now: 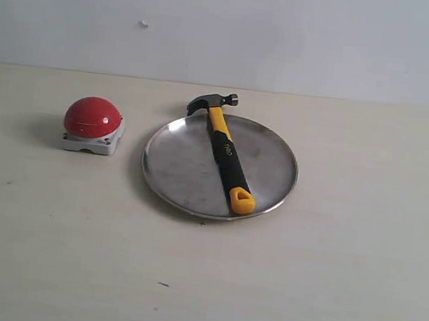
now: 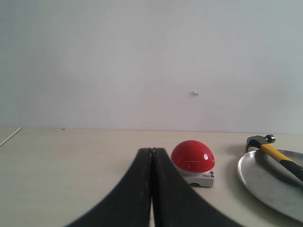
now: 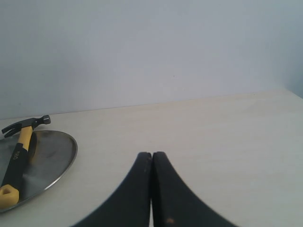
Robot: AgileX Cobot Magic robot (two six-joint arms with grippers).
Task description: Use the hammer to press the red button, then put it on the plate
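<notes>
narrow gap between red button (image 1: 93,117) and plate (image 1: 174,163), open table (image 1: 340,288) all around

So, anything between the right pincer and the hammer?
Nothing visible. Only open table lies between the shut right pincer and the plate, where the hammer rests, its handle end toward the near rim.

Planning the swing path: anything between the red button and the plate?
Nothing, only a bare strip of tabletop separates the red button from the plate; it shows in the exterior view and the left wrist view.
</notes>
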